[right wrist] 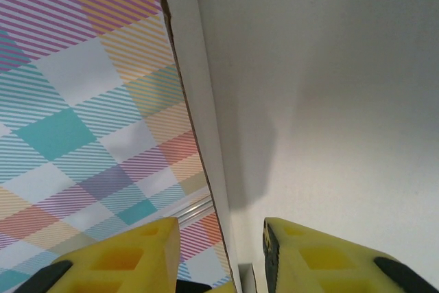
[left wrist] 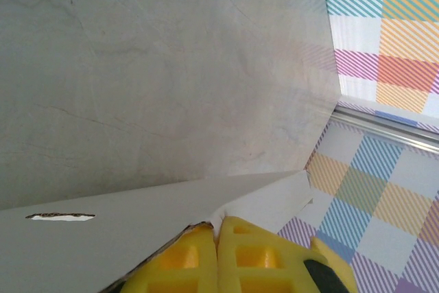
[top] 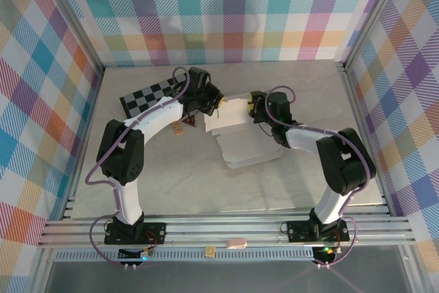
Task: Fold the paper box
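I count one paper box [top: 241,143] mid-table, its raised flap at 12 o'clock, one checkered board [top: 147,95] at 10 o'clock, and two grippers. The left gripper [top: 218,106] pinches the flap's edge. The right gripper [top: 252,106] straddles the opposite edge with its fingers spread, and its fingertips are partly hidden behind the card.

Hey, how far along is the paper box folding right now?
Done: one panel of the paper box stands raised off the table. In hand: the left gripper is pinched shut on a flap edge; the right gripper straddles a panel edge, jaws apart. Remaining: the rest lies flat, unfolded.
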